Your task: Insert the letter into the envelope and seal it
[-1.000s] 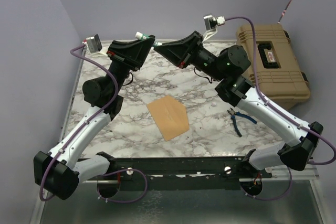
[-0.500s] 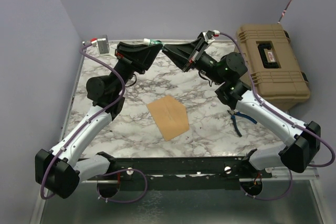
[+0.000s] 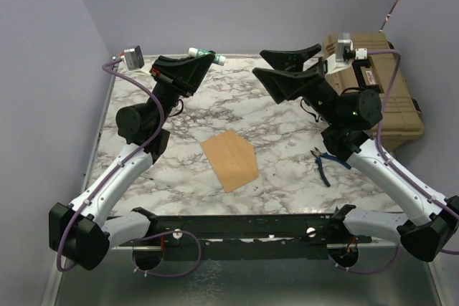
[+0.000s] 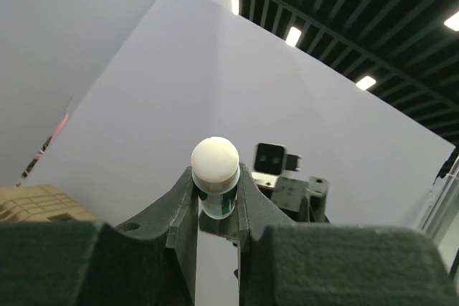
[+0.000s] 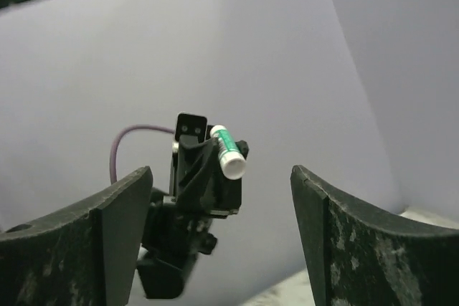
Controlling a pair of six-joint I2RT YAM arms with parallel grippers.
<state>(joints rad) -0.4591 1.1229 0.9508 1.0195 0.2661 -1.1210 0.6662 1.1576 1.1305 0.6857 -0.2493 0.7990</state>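
Left hand (image 3: pixel 201 62) is raised over the far side of the surface (image 3: pixel 179 170), clamped on a glue stick (image 4: pixel 215 165) whose white end juts out past the fingers; whether that end is a cap or bare glue I cannot tell. Right hand (image 3: pixel 259 62) faces it from well apart, jaws spread wide with nothing between them. Envelope (image 3: pixel 229 160) lies flat near the middle of the surface, well below both hands, and its five-sided outline suggests the flap is open. No letter shows as a separate sheet, so it is probably inside already, though that cannot be seen. The step looks like readying the glue for sealing. To do it well, line the right hand square on the white end and close only on that end, not on the green body. Pull straight along the stick while the left grip holds firm, since a skewed pull could twist the stick loose. Then bring the stick down to the flap's edge, not the envelope's body.
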